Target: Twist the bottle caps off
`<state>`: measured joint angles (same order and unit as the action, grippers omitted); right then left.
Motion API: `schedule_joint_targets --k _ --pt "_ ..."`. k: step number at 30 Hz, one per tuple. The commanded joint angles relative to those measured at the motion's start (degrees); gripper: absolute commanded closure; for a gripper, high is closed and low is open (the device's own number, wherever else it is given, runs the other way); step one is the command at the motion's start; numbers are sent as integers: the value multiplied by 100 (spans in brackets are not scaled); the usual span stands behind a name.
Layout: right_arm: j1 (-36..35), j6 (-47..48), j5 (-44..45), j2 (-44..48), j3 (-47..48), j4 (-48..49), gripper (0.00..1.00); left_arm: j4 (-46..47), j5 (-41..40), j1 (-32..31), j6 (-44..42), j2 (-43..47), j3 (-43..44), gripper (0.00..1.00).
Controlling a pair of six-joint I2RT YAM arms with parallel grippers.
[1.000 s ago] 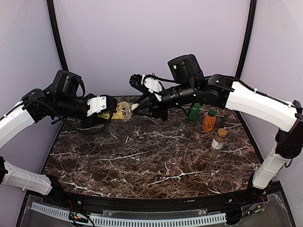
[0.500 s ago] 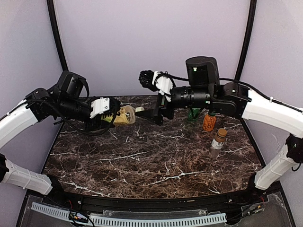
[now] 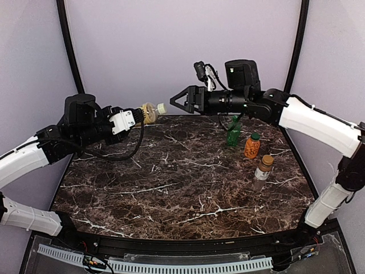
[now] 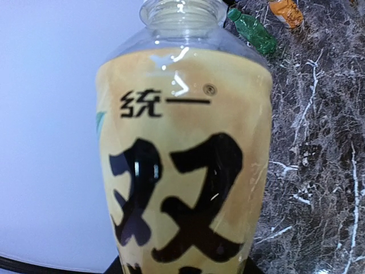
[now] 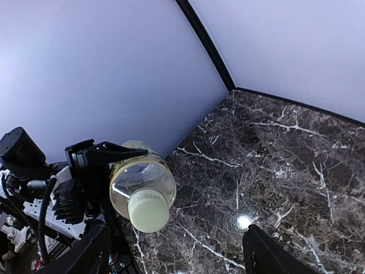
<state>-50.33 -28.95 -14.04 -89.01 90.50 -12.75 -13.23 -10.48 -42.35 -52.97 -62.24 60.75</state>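
Left gripper point(image 3: 136, 117), left of centre, is clamped on the tall clear bottle point(image 3: 149, 112); right gripper point(image 3: 175, 101) is held spread just right of its cap point(image 3: 161, 107).

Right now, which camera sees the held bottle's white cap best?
The right wrist view: the cap faces it, uncovered. The top view shows it tiny, side-on. The left wrist view shows the bottle, but no cap.
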Motion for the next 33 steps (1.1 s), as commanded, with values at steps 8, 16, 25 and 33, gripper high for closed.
schedule_joint_targets --k 8,16,25,33 --pt "-39 -1249 -1000 -571 282 633 40 1741 -1115 -149 -1405 173 -589 67" --pt "0 -1287 -1120 -880 518 714 35 1787 -1031 -190 -1461 138 -571 67" --pt "38 -1293 -1170 -1066 597 923 53 1812 -1018 -226 -1492 115 -577 67" --pt "49 -1276 -1251 -1055 566 1110 56 1789 -1003 -237 -1505 98 -583 67"
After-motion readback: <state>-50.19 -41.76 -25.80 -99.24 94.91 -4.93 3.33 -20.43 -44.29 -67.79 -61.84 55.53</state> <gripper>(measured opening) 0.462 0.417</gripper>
